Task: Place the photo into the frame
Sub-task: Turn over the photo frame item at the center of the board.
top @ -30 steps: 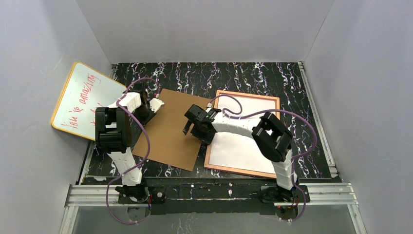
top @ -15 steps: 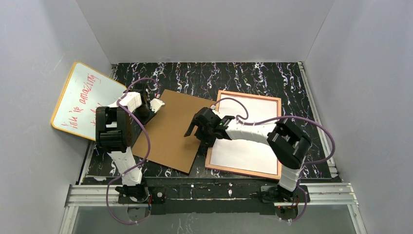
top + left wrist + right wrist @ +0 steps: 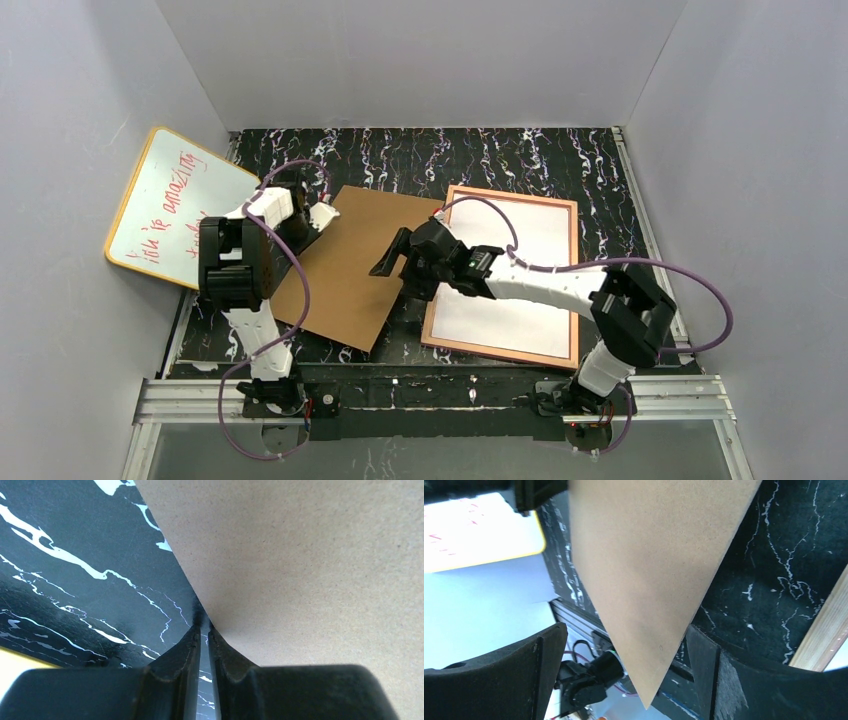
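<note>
Two things lie nearest, on the R side of the black marbled table point(image 3: 400, 160): the frame point(image 3: 495, 352), flat w/ its orange-tan reverse up, and the photo point(image 3: 540, 235) inside it, white back up. Just L of the frame, the right gripper point(image 3: 625, 630) stands wide open, w/ a corner of the brown cardboard point(image 3: 345, 270) between its jaws, no contact seen. Farther back, the left gripper point(image 3: 202, 630) is nearly closed just beside the cardboard's far-L edge. Beyond, a whiteboard point(image 3: 170, 200) w/ red writing leans at the L wall.
</note>
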`<state>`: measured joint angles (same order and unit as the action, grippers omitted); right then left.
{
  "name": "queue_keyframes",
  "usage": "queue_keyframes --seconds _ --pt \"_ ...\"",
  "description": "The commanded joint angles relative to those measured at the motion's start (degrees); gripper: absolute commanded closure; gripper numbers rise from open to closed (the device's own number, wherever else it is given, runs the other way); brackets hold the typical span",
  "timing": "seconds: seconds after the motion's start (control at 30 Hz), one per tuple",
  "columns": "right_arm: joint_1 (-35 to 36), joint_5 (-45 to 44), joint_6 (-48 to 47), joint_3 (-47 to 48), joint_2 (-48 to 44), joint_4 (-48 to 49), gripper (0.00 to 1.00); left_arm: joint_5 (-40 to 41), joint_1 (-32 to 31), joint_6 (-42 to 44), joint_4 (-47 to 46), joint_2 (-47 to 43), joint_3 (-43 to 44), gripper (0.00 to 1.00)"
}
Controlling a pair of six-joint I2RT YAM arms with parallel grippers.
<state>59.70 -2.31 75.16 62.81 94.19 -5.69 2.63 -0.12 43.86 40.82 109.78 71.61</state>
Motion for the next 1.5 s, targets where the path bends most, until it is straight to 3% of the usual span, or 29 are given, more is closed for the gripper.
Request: queue_keyframes --seconds 0.0,0.23,0.43,0.67,0.83,1.03,1.13,1.37,1.4,1.47 --pt "0.89 -6.28 6.48 -1.41 -6.03 20.37 0.05 -25.99 -6.95 -4.48 4.65 9.50 -6.10 0.87" --pt "0.66 -14.97 9.96 -8.43 -13.92 13.22 0.04 -26.35 -10.72 -6.47 4.91 10.78 -4.27 0.88" --pt "-1.17 -17.09 12.89 -14.57 -18.18 8.73 0.04 -26.38 -11.56 -7.20 4.62 10.14 -4.73 0.88" --pt "-2.46 -17.52 13.90 -21.13 -21.97 11.06 0.06 -25.83 -11.57 -7.12 4.36 9.28 -5.57 0.89" --pt "-2.75 -15.29 9.31 -23.75 -23.18 23.38 0.14 -25.72 -11.57 -7.29 4.35 9.49 -5.52 0.89" --pt "-2.80 -12.53 5.45 -20.53 -21.27 24.85 0.26 -26.17 -11.57 -7.15 4.61 9.27 -5.36 0.90" --pt "-2.81 -11.72 5.44 -19.19 -19.82 23.44 0.38 -26.65 -11.57 -6.98 5.15 8.36 -5.15 0.89" --pt "-4.26 -12.01 5.60 -11.24 -19.48 12.01 0.79 -27.27 -11.00 -5.43 10.06 -1.15 2.18 0.58" --pt "-4.63 -11.95 6.38 -9.93 -19.63 10.54 0.83 -27.60 -10.96 -4.63 10.97 -3.63 3.76 0.50" --pt "-6.06 -11.55 8.22 -7.84 -19.98 8.33 0.87 -28.55 -10.95 -2.03 12.85 -8.52 7.36 0.26"
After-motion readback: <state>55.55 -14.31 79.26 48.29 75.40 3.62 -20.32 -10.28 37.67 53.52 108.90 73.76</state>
